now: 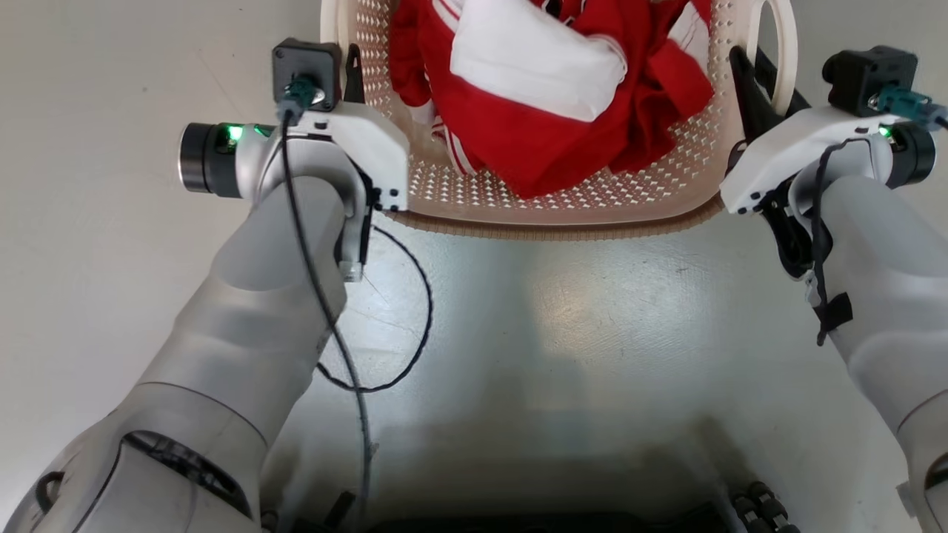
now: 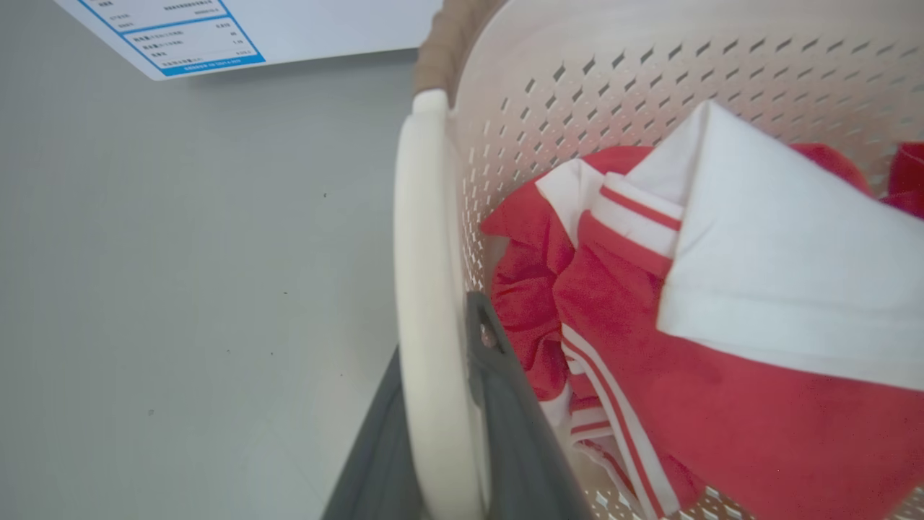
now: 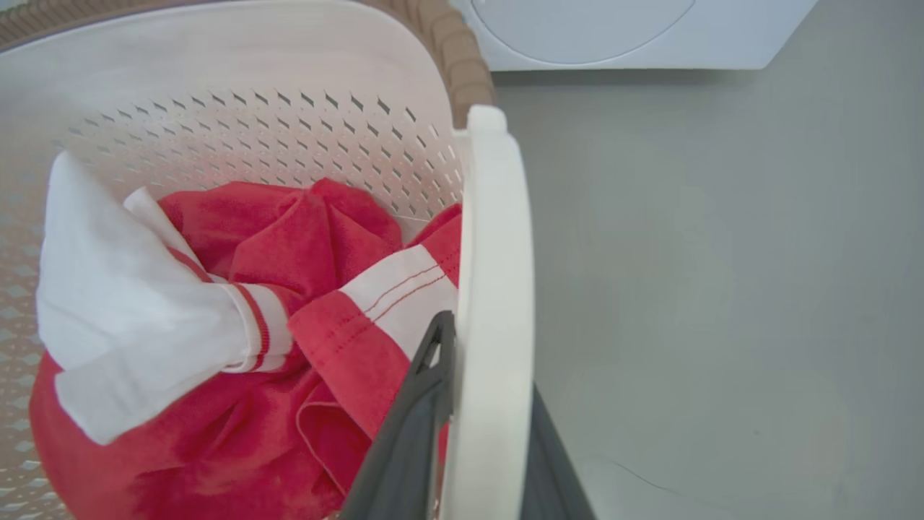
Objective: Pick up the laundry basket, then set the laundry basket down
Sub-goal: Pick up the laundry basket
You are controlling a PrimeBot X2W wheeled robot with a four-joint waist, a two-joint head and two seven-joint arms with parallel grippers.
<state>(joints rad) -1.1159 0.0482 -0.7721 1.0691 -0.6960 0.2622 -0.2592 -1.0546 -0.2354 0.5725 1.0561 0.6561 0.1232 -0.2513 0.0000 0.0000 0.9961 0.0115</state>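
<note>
The laundry basket (image 1: 555,211) is at the top middle of the head view: cream, perforated, with a brown woven rim. It holds red and white clothes (image 1: 548,81). My left gripper (image 1: 342,63) is at the basket's left side. In the left wrist view this left gripper (image 2: 440,412) has its dark fingers (image 2: 505,412) shut on either side of the white loop handle (image 2: 422,253). My right gripper (image 1: 763,74) is at the basket's right side. The right wrist view shows the right gripper (image 3: 484,440) shut on the other white handle (image 3: 494,274). Whether the basket touches the floor cannot be told.
Grey floor (image 1: 563,318) lies all around. A white washing machine (image 3: 613,32) stands beyond the basket. A white panel with a blue-printed label (image 2: 180,36) is on the far left side. A black cable (image 1: 415,318) loops off my left forearm.
</note>
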